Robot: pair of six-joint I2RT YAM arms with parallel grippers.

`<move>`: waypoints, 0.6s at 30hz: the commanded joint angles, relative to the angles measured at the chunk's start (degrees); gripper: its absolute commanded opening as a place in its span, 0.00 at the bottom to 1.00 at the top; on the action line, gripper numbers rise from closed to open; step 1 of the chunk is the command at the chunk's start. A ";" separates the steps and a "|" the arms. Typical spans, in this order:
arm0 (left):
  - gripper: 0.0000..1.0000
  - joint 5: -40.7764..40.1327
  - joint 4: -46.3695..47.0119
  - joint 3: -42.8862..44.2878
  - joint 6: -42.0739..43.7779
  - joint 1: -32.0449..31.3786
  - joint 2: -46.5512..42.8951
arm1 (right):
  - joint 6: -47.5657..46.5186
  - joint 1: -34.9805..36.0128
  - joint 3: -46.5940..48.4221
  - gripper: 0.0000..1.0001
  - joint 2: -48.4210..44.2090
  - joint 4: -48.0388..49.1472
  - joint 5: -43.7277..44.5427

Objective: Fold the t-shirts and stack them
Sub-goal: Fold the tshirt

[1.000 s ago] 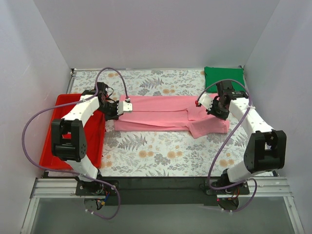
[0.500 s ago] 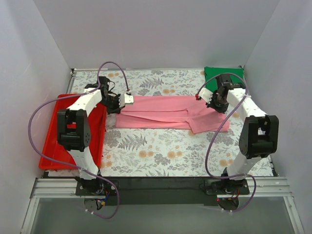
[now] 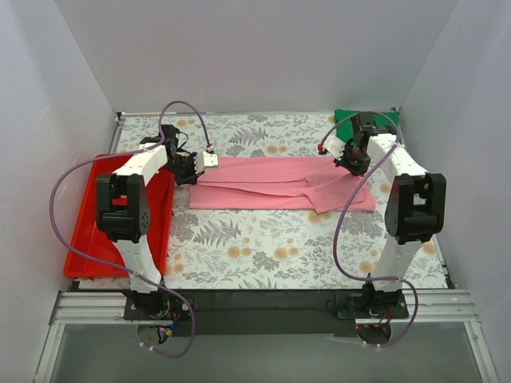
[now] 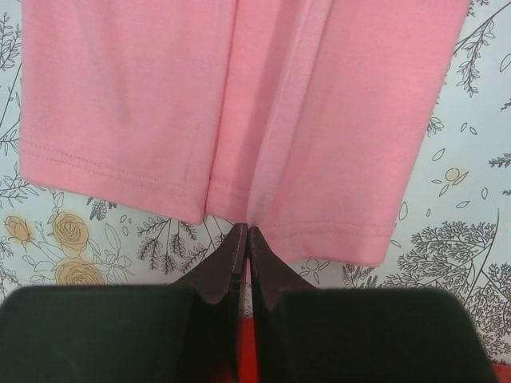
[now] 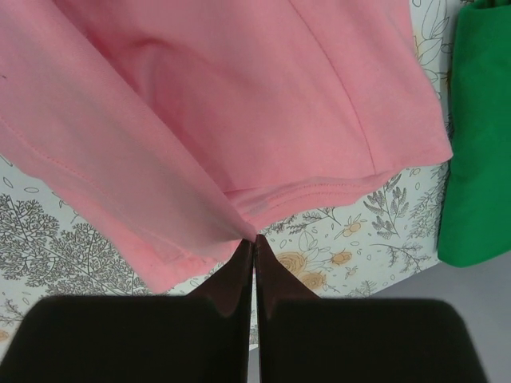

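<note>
Pink tee (image 3: 271,182) lies long & narrow on the desk (image 3: 263,247), folded lengthwise, spanning btwn my 2 hands. L hand (image 4: 246,233) is clamped tight, tips pinching the hem edge where the folds meet. R hand (image 5: 254,239) also closed, nipping the opp. end at a fold. Green tee (image 5: 479,136) sits just beyond my R hand, near the pink but not touching. Red tray (image 3: 88,231) is outboard of my L hand, at the desk's L side
</note>
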 commanded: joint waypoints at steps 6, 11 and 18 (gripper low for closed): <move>0.00 -0.60 1.42 1.74 -0.01 0.34 1.14 | -4.34 -0.11 4.66 0.01 3.14 -0.35 -0.50; 0.00 -1.31 1.24 1.83 0.17 0.52 1.84 | -4.34 -0.11 6.50 0.01 4.98 -0.44 0.03; 0.00 -2.18 4.14 1.12 -3.95 0.60 2.37 | -3.29 -0.11 9.40 0.01 8.32 -0.35 0.47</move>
